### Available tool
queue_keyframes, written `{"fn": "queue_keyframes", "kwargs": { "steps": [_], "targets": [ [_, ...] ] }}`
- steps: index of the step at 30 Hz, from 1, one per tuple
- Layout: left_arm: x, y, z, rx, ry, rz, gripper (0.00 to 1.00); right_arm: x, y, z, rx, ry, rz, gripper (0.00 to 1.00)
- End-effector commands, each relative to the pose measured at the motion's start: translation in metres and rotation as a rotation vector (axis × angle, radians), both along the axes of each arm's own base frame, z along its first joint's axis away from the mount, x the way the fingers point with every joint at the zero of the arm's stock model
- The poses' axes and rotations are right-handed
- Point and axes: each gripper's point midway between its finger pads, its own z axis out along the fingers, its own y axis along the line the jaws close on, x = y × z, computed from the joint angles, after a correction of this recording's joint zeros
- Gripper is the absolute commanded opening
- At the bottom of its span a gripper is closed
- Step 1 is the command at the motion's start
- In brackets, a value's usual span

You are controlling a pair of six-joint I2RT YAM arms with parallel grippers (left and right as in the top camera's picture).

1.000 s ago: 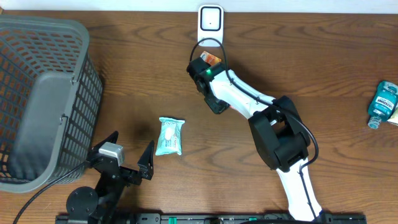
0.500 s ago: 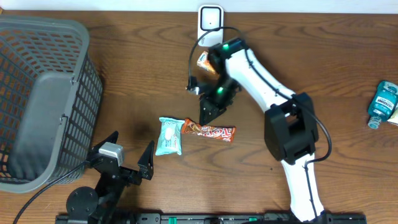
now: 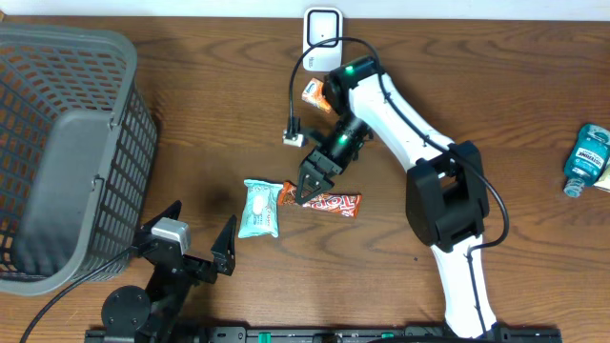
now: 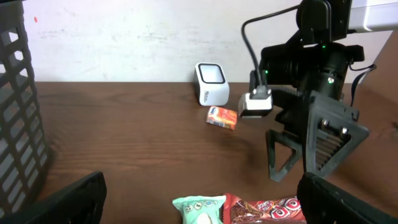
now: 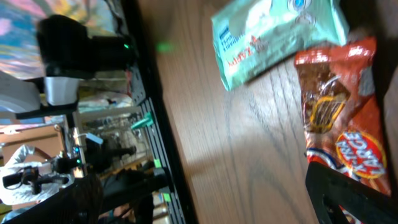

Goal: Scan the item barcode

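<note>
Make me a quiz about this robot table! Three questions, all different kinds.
1. True or false: the candy bar lies inside the basket.
2. Which thing lies nearest the scanner? A) bottle B) orange box C) mint packet
3. Fill in: the open right end effector is over the ____.

Key: 1 false; 2 B; 3 candy bar.

The orange snack wrapper [image 5: 339,124] carries a round badge reading "LARGE".
</note>
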Motion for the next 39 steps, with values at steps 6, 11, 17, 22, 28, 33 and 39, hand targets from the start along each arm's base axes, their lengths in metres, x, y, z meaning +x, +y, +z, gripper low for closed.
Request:
{"fn": "queue_keyframes", "kwargs": {
  "steps": [6,11,17,22,28,33,39],
  "targets": [
    [-0.001,-0.003,0.001,-0.014,0.001,-0.015,0.98,-0.019,-0.034,0.074,-0.299,-0.307,-0.059,0.99],
    [-0.001,-0.003,0.001,-0.014,0.001,-0.015,0.98,0.002,-0.034,0.091,-0.511,-0.711,-0.158,0.99],
    [-0.001,-0.003,0.001,-0.014,0.001,-0.015,0.98,0.024,-0.014,0.000,-0.565,-0.866,-0.150,0.99],
    [-0.001,-0.003,0.001,-0.014,0.001,-0.015,0.98,0.028,-0.016,-0.056,-0.556,-0.905,-0.110,0.83],
    [-0.001,-0.003,0.001,-0.014,0.001,-0.015,0.98,0.021,-0.010,-0.074,-0.538,-0.928,-0.097,0.64],
    [-0.001,-0.003,0.001,-0.014,0.001,-0.015,0.98,0.007,-0.012,-0.098,-0.529,-0.934,-0.063,0.64],
    [-0.001,-0.003,0.001,-0.014,0.001,-0.015,0.98,0.014,-0.006,-0.107,-0.516,-1.039,-0.083,0.33]
  ]
}}
